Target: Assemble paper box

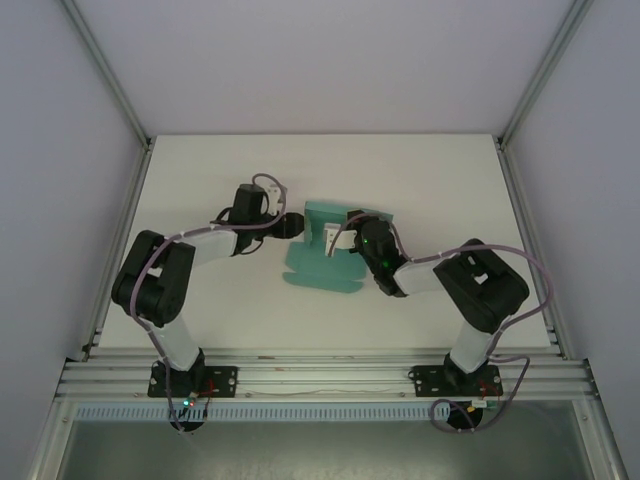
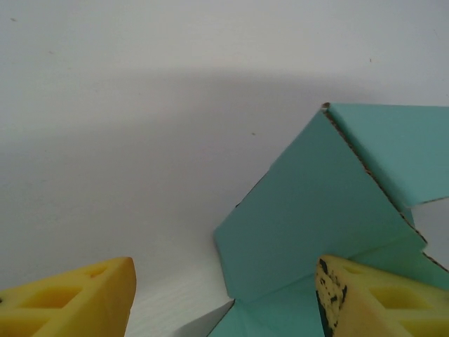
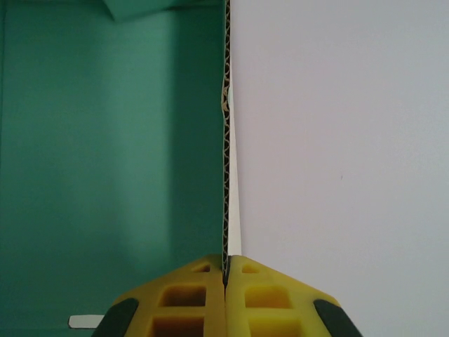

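Note:
The paper box [image 1: 318, 262] is a teal-green card sheet lying partly folded at the middle of the white table. My right gripper [image 1: 346, 236] is over its right part. In the right wrist view that gripper [image 3: 224, 270] is shut on the edge of an upright card wall [image 3: 226, 140], with the box's teal inner face [image 3: 105, 161] to the left. My left gripper [image 1: 290, 225] is at the box's left edge. In the left wrist view it [image 2: 224, 302] stands open. A raised teal flap [image 2: 316, 203] lies by the right finger [image 2: 379, 295], and the left finger [image 2: 77, 298] is clear of the card.
The white table [image 1: 420, 180] has bare surface behind and to both sides of the box. Metal frame posts [image 1: 120, 230] run along the left and right edges. An aluminium rail [image 1: 320, 375] carries both arm bases at the near edge.

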